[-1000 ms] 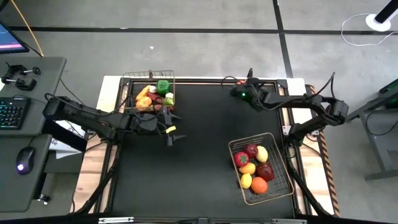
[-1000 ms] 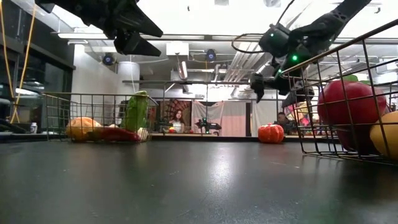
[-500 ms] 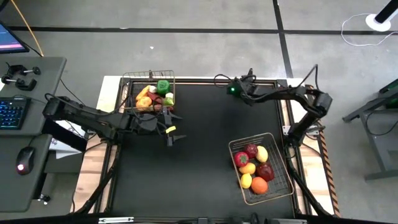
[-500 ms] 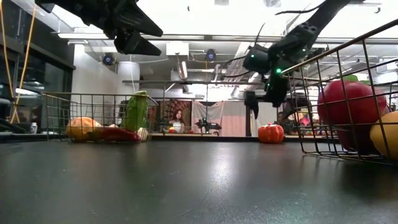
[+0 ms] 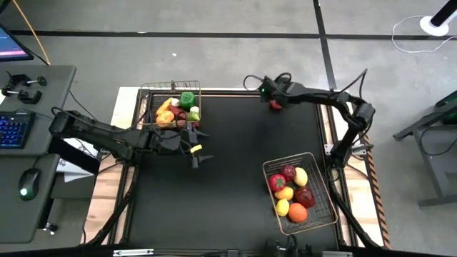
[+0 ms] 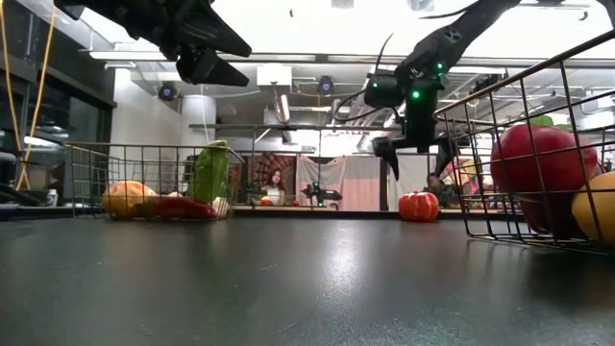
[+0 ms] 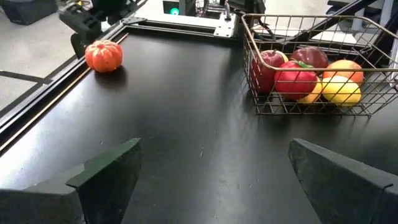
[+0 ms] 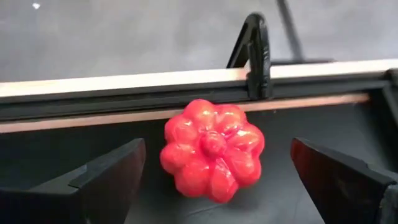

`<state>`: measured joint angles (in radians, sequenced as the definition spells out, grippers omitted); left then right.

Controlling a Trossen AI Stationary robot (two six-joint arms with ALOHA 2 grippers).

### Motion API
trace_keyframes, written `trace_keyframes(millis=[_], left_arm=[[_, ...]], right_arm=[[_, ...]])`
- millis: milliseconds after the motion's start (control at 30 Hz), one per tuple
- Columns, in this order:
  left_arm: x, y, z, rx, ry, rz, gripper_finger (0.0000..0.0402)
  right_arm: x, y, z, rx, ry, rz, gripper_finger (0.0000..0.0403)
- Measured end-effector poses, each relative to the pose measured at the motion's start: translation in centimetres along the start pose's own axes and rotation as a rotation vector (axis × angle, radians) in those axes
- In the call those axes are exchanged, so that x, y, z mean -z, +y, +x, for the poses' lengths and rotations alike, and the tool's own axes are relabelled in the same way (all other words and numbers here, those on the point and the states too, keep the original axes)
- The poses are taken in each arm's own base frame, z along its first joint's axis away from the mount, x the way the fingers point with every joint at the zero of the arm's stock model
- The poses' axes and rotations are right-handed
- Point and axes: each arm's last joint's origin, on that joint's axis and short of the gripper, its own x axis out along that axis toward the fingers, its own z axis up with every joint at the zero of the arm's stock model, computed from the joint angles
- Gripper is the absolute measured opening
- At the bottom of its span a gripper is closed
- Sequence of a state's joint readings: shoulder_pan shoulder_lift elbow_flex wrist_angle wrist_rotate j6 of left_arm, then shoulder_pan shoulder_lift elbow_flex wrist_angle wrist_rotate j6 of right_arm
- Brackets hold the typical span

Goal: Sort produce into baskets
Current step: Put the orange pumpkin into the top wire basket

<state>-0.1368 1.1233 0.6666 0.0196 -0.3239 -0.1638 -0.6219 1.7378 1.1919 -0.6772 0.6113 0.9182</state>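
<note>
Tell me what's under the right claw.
The open right claw hangs over a lone red ribbed tomato by the table's far edge. The tomato's underside is hidden.

The floor point(image 5: 235, 18) is grey concrete with dark lines across it. At the left of the frame stands a grey desk point(image 5: 43, 93) with a keyboard point(image 5: 13, 128) and a mouse point(image 5: 27, 183). Ceiling lights point(image 6: 288, 56) shine in the room behind.
</note>
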Motion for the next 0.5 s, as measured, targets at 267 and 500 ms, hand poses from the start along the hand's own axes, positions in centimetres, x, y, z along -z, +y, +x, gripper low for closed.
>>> trace_keyframes(millis=[267, 500], left_arm=[[0.0, 0.0, 0.0, 0.008, 0.002, -0.019, 0.0392], [0.0, 0.0, 0.0, 0.008, 0.002, -0.018, 0.0392]], right_arm=[[-1.9, -1.4, 1.4, -0.047, 0.154, 0.125, 0.0397], [-1.8, -1.2, 2.3, -0.057, 0.186, 0.151, 0.0397]])
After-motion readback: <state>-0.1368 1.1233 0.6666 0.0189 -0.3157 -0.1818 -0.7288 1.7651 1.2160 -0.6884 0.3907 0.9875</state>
